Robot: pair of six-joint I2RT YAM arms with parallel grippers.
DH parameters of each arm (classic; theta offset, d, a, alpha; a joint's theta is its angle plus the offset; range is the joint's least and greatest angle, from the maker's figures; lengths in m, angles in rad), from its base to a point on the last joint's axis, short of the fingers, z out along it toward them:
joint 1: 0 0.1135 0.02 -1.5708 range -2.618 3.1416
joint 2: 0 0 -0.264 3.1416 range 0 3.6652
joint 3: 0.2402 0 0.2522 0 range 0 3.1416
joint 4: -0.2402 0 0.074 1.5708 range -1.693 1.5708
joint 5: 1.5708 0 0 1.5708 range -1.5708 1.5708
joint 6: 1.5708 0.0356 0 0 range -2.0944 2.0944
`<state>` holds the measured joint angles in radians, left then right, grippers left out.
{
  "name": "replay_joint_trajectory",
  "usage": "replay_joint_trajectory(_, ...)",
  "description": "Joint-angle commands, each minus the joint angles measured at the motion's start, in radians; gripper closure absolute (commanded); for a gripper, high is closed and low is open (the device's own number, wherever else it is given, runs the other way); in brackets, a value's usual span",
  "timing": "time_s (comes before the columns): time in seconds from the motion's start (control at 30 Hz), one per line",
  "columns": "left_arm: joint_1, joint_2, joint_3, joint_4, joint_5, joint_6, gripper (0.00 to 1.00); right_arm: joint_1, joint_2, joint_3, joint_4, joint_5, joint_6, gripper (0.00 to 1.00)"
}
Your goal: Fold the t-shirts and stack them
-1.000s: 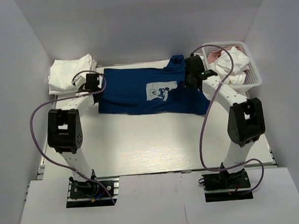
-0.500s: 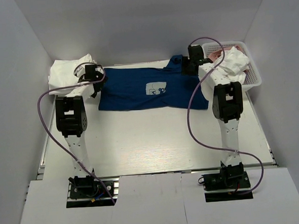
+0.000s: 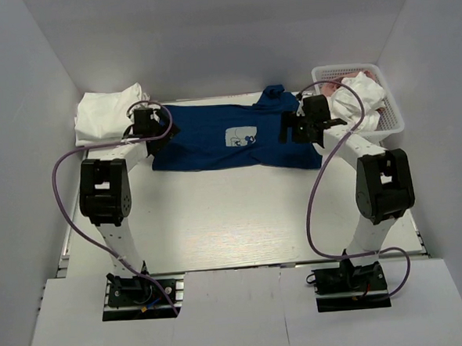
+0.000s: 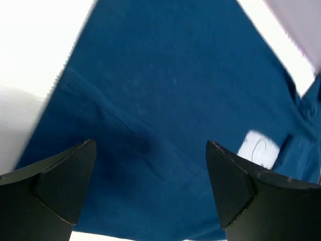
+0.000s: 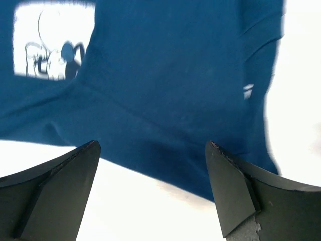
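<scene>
The navy tee [image 3: 213, 139] carries one white square print [image 5: 52, 39] on its chest: a cartoon figure in dark outline, with no lettering that can be read. A small white tag [image 5: 248, 91] shows at the cloth's edge in the right wrist view, too blurred to read.

The navy tee lies spread flat, print up, on the far part of the table [image 3: 233, 212]. Its long axis runs left to right. A sleeve sticks out toward the back wall at the right end, so the collar probably points right, toward the basket [image 3: 350, 68], though the neckline itself is hard to make out.

The left gripper [image 4: 150, 145] hangs over the tee's left end, its jaws spread wide with only blue cloth showing between them. The right gripper [image 5: 153, 144] hangs over the right end near the tee's front edge, its jaws likewise spread and holding nothing.

A folded white stack [image 3: 110, 114] sits at the far left corner, just beside the navy tee's left end. In the basket at the far right lie a crumpled white tee [image 3: 363, 94] and a pink tee [image 3: 333, 86].
</scene>
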<state>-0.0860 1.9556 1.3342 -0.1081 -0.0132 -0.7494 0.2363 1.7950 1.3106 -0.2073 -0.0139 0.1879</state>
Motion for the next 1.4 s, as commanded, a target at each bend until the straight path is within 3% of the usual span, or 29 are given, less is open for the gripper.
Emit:
replay_joint_trajectory(0.0, -0.009, 0.025, 0.01, 0.009, 0.096, 0.021, 0.0, -0.005, 0.021, -0.043, 0.052, -0.102, 0.042, 0.1)
replay_joint_trajectory(0.27, -0.009, 0.058, -0.036, -0.042, 0.062, 0.041, 0.0, -0.002, 0.188, 0.016, 0.022, -0.116, 0.041, 0.1)
replay_joint_trajectory(0.37, -0.009, 0.058, -0.047, -0.109, 0.062, 0.03, 0.0, 0.001, 0.165, -0.088, 0.069, -0.107, 0.096, 0.1)
replay_joint_trajectory(0.57, -0.018, -0.035, -0.214, -0.111, 0.042, 0.021, 0.0, 0.012, -0.044, -0.46, 0.114, -0.049, 0.216, 0.1)
replay_joint_trajectory(0.63, -0.018, -0.099, -0.297, -0.131, 0.01, 0.021, 0.0, 0.026, -0.191, -0.604, 0.094, -0.04, 0.248, 0.1)
replay_joint_trajectory(0.8, -0.027, -0.308, -0.525, -0.16, -0.034, 0.002, 0.0, 0.073, -0.526, -0.778, -0.065, -0.047, 0.263, 0.1)
replay_joint_trajectory(0.93, -0.037, -0.526, -0.642, -0.179, -0.08, -0.018, 0.0, 0.106, -0.704, -0.745, -0.18, 0.001, 0.223, 0.1)
replay_joint_trajectory(1.1, -0.037, -0.665, -0.642, -0.188, -0.122, -0.018, 0.0, 0.103, -0.761, -0.676, -0.117, 0.04, 0.179, 0.1)
replay_joint_trajectory(1.37, -0.037, -0.606, -0.546, -0.242, -0.153, 0.002, 0.0, 0.098, -0.493, -0.55, 0.009, 0.12, 0.127, 0.1)
